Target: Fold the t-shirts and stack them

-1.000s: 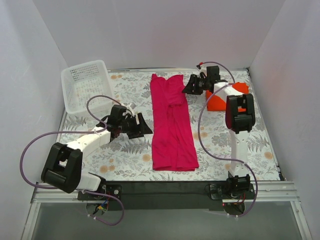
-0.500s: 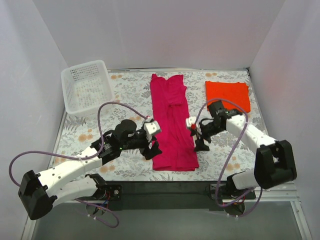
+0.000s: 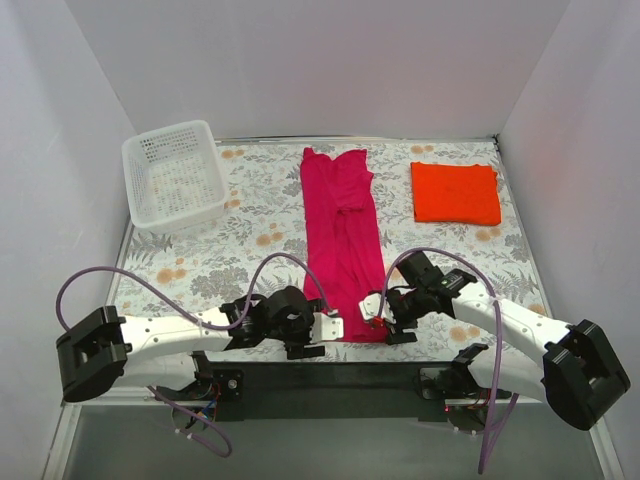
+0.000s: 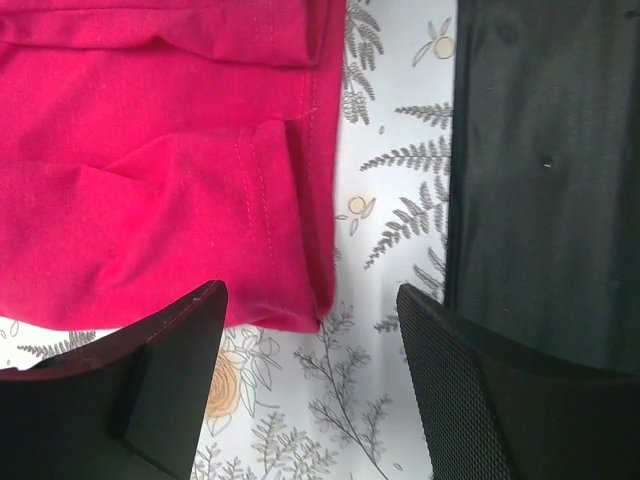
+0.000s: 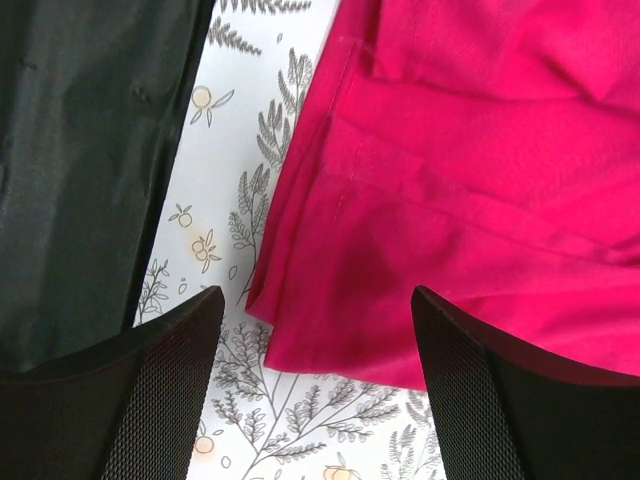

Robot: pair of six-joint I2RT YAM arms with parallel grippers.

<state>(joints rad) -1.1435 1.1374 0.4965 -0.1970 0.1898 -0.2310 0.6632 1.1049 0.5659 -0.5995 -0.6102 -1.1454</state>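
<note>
Tabletop [image 3: 200, 270] w/ fern-and-flower print, plain white walls [image 3: 300, 70] on 3 sides, black strip [image 3: 330, 375] along near edge. White basket [image 3: 135, 190] in far-left corner. Magenta-pink shirt [image 3: 343, 240] lies as a long strip down the middle. Orange-red shirt [image 3: 455, 193] is folded flat, far right.

Left claw [image 3: 325, 332] is at the strip's near-left corner and right claw [image 3: 378, 315] at its near-right corner. Both have fingers apart, nothing gripped.

Vs 1 s ago: left claw came in from mid-left. Right claw came from the strip's far-right edge; orange-red shirt now fully uncovered. Magenta-pink shirt hasn't moved.
</note>
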